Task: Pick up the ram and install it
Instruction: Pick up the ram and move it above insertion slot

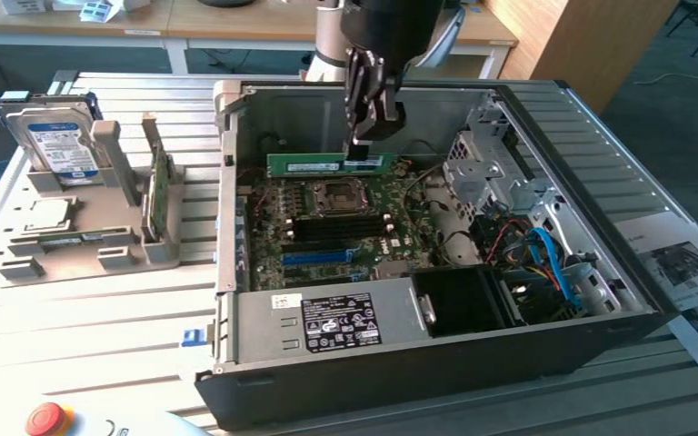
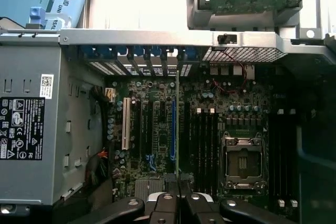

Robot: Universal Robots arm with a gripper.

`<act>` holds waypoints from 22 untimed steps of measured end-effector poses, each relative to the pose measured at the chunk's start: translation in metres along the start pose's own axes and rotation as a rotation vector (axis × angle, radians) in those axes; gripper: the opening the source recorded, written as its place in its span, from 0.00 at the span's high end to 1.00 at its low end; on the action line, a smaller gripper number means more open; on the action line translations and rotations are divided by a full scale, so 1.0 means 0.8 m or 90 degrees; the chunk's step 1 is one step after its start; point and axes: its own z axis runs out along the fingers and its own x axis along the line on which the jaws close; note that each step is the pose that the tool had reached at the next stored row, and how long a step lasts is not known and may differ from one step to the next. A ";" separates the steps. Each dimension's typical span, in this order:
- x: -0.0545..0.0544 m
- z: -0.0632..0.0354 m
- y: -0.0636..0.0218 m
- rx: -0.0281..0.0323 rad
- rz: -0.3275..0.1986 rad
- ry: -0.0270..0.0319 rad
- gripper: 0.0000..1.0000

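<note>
Above the motherboard of the open computer case, the gripper pinches the ram by its upper edge towards one end, the fingers pressed against its two faces. The ram, a slim green board, hangs level with its long edge parallel to the case's far sheet-metal wall, over the gap between the long blue slot and the black memory slots. Its lower edge does not touch the board. In the wrist view the ram appears edge-on as a thin line running out from between the black fingers, just beside the long blue slot. Room around it is bounded by the grey power supply at the near side and by the perforated drive cage and blue cables at the exterior view's right. Outside the case, a grey holder stands on the ribbed metal table.
</note>
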 end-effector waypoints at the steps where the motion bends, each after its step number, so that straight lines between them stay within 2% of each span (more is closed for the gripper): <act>1: 0.000 0.000 -0.004 0.0000 0.000 0.0001 0.88; 3: 0.000 -0.001 -0.009 0.0000 0.000 0.0001 0.88; 22: -0.006 -0.001 -0.017 0.0000 0.000 0.0000 0.88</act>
